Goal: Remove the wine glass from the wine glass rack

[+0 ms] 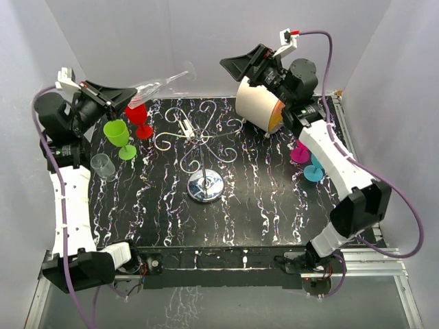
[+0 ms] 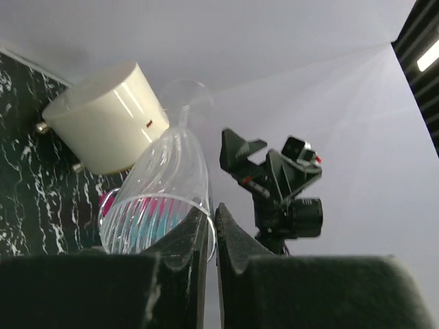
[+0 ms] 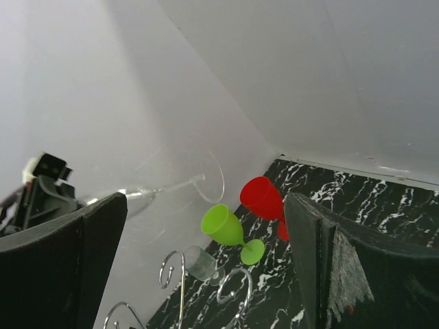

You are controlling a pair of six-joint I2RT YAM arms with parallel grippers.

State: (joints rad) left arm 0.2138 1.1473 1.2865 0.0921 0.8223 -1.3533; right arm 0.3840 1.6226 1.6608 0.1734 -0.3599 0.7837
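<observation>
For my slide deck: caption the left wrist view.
Left gripper pinches the clear wine glass by its rim, held in the air, white drum behind.

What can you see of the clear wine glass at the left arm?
The clear wine glass is transparent, its bowl ribbed, with thin stem and round foot. It hangs nearly sideways in the air, off the wine glass rack, foot toward the back wall. The left gripper pinches the bowl's rim between its fingers; nothing else touches it.
</observation>
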